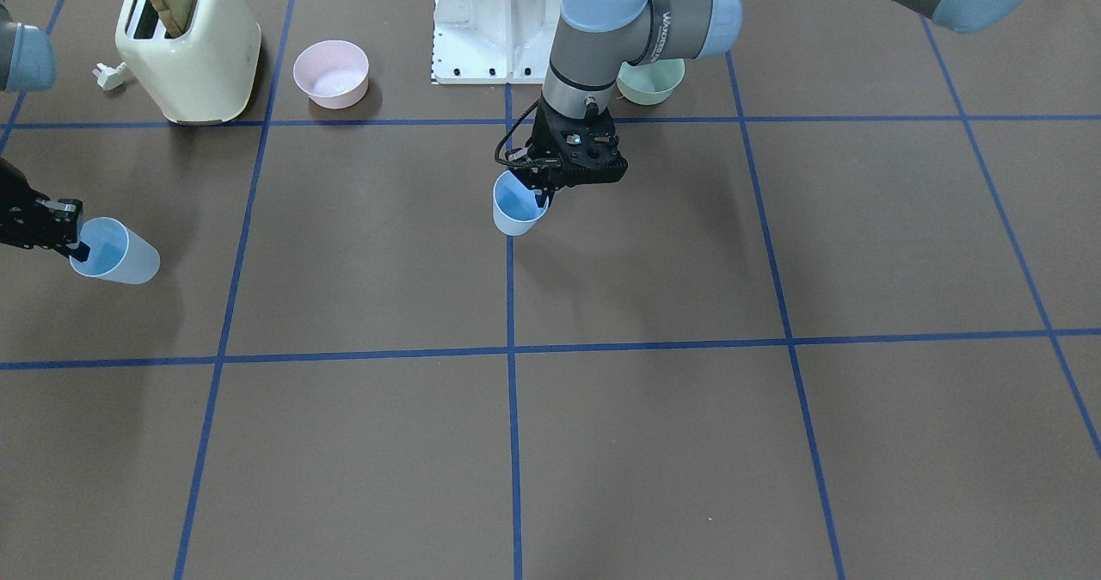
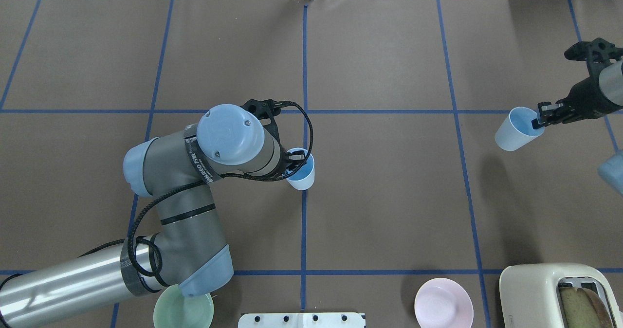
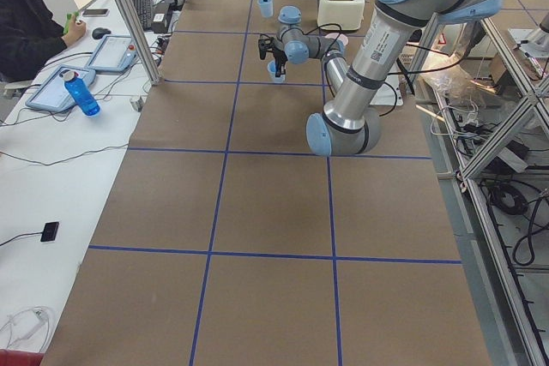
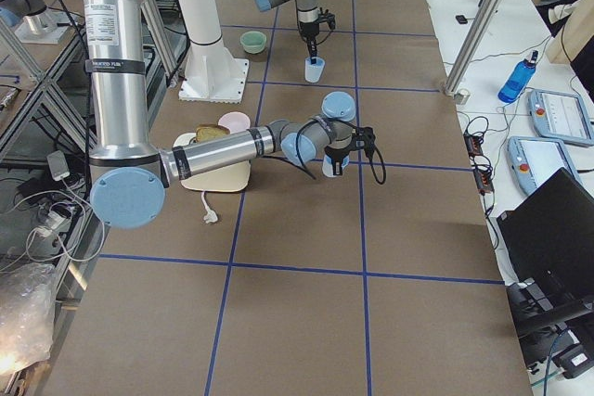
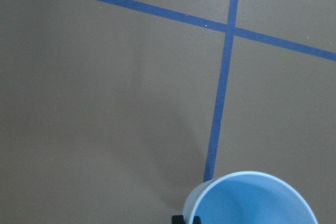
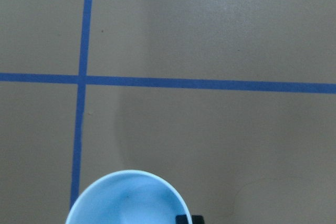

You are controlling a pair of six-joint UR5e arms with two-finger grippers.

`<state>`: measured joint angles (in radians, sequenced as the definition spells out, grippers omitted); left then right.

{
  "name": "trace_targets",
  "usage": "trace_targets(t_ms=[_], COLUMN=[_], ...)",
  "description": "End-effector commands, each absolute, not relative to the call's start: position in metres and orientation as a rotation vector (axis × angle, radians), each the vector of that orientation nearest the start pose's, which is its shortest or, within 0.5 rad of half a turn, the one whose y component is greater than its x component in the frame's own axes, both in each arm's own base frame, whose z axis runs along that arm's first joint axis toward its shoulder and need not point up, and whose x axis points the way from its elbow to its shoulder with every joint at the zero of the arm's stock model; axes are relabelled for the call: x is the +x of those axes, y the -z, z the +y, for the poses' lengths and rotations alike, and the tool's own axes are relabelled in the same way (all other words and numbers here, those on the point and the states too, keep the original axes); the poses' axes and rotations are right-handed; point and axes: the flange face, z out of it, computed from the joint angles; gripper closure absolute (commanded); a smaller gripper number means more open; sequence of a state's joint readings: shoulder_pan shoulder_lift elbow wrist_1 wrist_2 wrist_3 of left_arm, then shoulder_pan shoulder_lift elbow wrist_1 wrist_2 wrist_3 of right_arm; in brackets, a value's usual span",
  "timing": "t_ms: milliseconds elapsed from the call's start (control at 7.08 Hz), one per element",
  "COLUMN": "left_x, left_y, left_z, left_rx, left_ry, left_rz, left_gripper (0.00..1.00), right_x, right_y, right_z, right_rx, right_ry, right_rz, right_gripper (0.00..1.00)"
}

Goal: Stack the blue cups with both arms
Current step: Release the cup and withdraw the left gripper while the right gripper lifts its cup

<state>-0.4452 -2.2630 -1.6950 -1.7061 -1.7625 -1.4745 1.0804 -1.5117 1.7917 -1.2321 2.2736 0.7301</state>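
Two pale-blue cups, each pinched at the rim by one gripper.

The centre cup (image 1: 519, 212) is held upright just above the middle tape line (image 1: 513, 408), and the jaws of the left gripper (image 1: 544, 194) nip its rim wall from above. The other cup (image 1: 120, 255) is tilted, far out on the robot's right and well apart from the first, with the right gripper (image 1: 79, 249) clamped on its rim. Both cups are tapered, handleless and brighter blue inside.
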Motion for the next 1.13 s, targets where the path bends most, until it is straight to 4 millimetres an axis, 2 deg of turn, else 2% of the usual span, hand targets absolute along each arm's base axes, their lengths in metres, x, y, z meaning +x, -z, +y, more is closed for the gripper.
trace_targets(t_ms=[0,565,847,989], left_x=[0.572,0.583,0.582,0.582], left_y=[-0.181,-0.185,-0.184,-0.184], left_z=[-0.383,-0.375,-0.374,-0.374], left_rx=[0.091,0.101,0.103,0.104], left_ry=[0.237,0.236,0.232,0.231], left_rz=[0.957,0.942,0.948,0.953], left_gripper=[1.00,1.00,0.98,0.54], right_x=[-0.191,-0.189,-0.188,-0.188], right_y=[-0.439,-0.435,-0.434,-0.435], right_z=[-0.511,-0.514,-0.513,-0.514], right_rx=[0.082,0.081,0.078,0.079], right_ry=[-0.015,-0.019,-0.019,-0.017], right_rz=[-0.894,-0.902,-0.907,-0.907], right_gripper=[1.00,1.00,1.00,1.00])
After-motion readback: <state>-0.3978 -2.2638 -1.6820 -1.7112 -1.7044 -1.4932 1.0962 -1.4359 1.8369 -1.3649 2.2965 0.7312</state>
